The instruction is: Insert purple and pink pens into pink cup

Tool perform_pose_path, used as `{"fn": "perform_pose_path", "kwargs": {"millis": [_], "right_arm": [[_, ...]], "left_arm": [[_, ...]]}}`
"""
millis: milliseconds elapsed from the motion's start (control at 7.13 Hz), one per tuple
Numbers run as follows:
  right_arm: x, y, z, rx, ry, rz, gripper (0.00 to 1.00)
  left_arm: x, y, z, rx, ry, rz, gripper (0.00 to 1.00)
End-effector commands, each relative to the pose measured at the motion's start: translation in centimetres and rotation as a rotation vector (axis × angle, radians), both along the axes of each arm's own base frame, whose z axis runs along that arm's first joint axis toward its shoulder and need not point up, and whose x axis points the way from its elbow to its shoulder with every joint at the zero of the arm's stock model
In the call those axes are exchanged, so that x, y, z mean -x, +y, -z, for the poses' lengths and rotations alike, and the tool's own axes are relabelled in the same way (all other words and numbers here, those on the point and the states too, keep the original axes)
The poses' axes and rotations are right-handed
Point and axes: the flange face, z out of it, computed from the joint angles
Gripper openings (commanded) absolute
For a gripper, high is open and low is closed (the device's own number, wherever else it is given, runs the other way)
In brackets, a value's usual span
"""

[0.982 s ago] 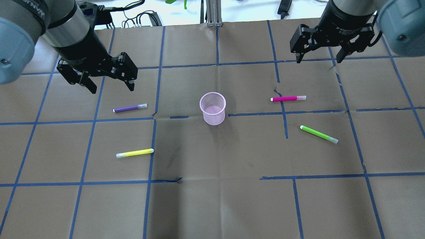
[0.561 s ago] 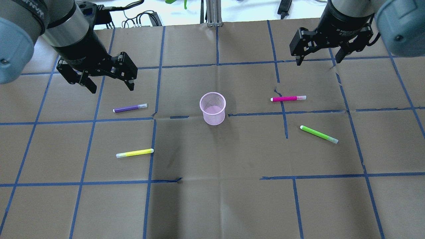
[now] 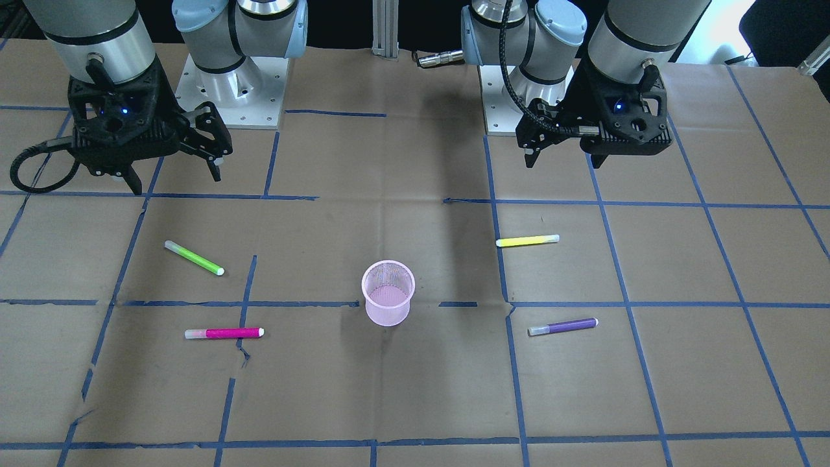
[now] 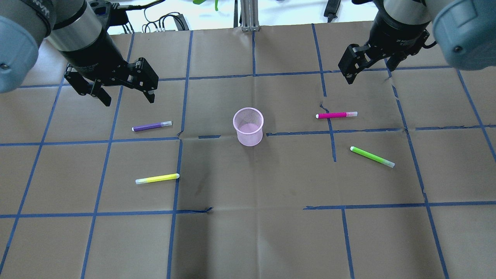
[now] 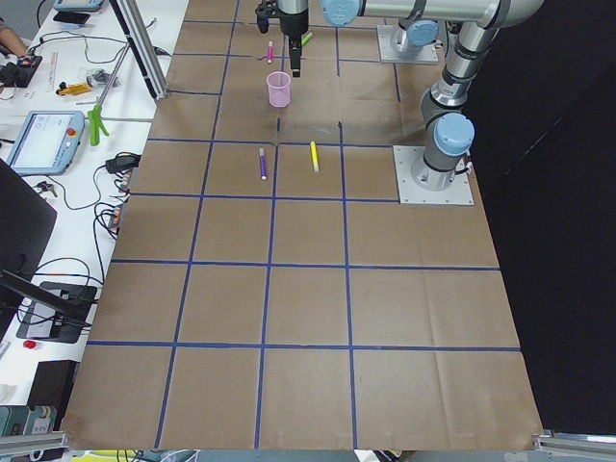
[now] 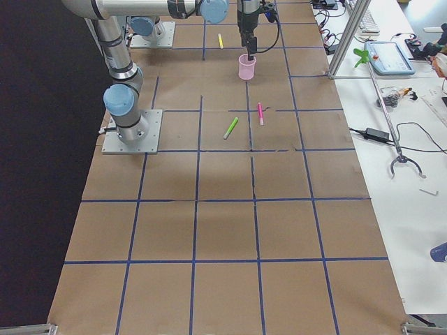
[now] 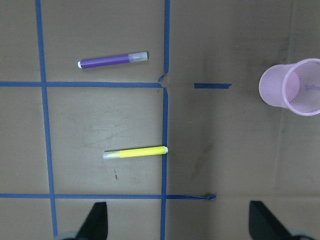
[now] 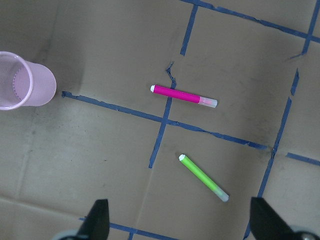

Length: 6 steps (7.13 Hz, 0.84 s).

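The pink mesh cup (image 4: pixel 248 126) stands upright mid-table and is empty; it also shows in the front view (image 3: pixel 388 292). The purple pen (image 4: pixel 152 126) lies flat to the cup's left, as the left wrist view (image 7: pixel 113 60) shows too. The pink pen (image 4: pixel 336 115) lies flat to the cup's right, as the right wrist view (image 8: pixel 184 95) shows too. My left gripper (image 4: pixel 128 100) hovers open and empty above and behind the purple pen. My right gripper (image 4: pixel 370 73) hovers open and empty beyond the pink pen.
A yellow pen (image 4: pixel 157 178) lies nearer the robot than the purple pen. A green pen (image 4: pixel 372 156) lies at a slant nearer the robot than the pink pen. Brown paper with blue tape lines (image 4: pixel 254 73) covers the table. The arm bases (image 3: pixel 230 91) stand at the robot's edge.
My left gripper has barely moved. My right gripper has turned about its wrist and stayed almost in place. The pens and cup have not moved.
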Motion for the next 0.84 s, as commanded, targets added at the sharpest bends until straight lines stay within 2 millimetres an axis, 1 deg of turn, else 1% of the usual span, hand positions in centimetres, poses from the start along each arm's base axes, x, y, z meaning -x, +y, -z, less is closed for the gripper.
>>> {"fn": "perform_pose_path", "kwargs": {"millis": [0, 140, 421, 701], "right_arm": [[0.1, -1.3, 1.7, 0.057, 0.036, -0.287, 1.00], [0.2, -2.3, 3.1, 0.091, 0.057, -0.416, 1.00], [0.1, -1.5, 5.2, 0.054, 0.056, -0.467, 1.00], [0.4, -1.3, 8.2, 0.005, 0.071, -0.619, 1.00]], "left_arm": [[-0.3, -0.1, -0.3, 0.005, 0.000, -0.001, 1.00], [-0.4, -0.2, -0.3, 0.007, 0.002, -0.007, 1.00], [-0.8, -0.4, -0.2, 0.007, -0.005, -0.010, 1.00], [-0.8, -0.7, -0.2, 0.017, -0.004, -0.012, 1.00]]}}
